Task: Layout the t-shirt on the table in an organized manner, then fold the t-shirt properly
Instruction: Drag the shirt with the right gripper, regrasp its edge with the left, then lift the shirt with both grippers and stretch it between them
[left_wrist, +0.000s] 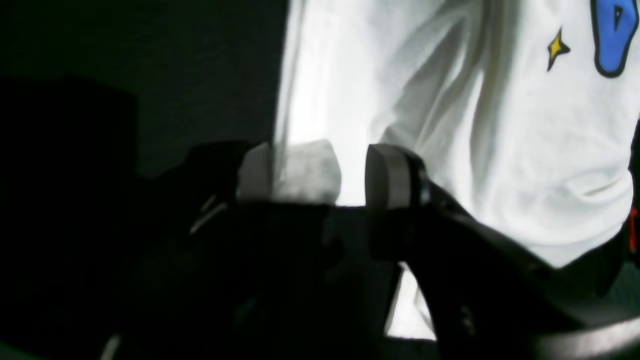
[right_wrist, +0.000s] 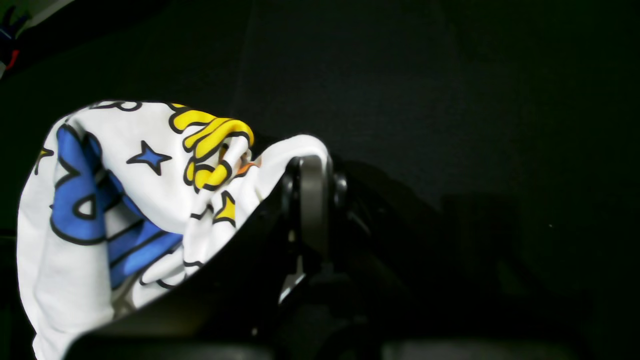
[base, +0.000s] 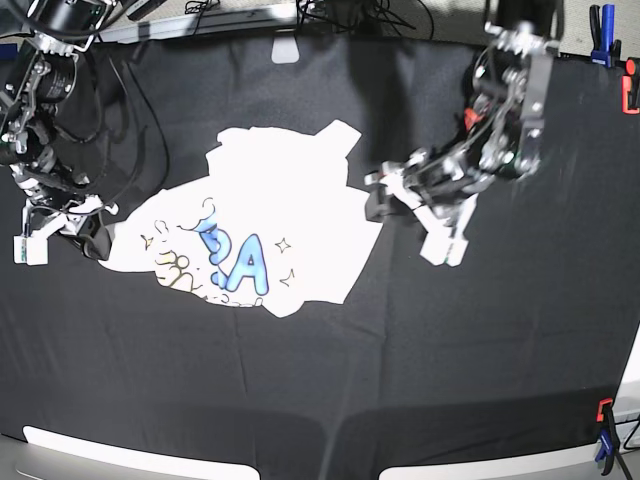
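The white t-shirt (base: 270, 190) lies partly spread and crumpled on the black table (base: 450, 350), print side up, with blue letters and small stars. My right gripper (base: 95, 238) is at the shirt's left edge. In the right wrist view it (right_wrist: 300, 167) is shut on a bunched fold of the t-shirt (right_wrist: 150, 165). My left gripper (base: 378, 205) is at the shirt's right edge. In the left wrist view it (left_wrist: 320, 172) is open, its fingers either side of the edge of the t-shirt (left_wrist: 500, 150), low over the cloth.
Blue and red clamps (base: 603, 22) sit at the table's far right corner, and another clamp (base: 603, 440) at the near right edge. A small white label (base: 285, 50) lies at the back. Cables run behind the table.
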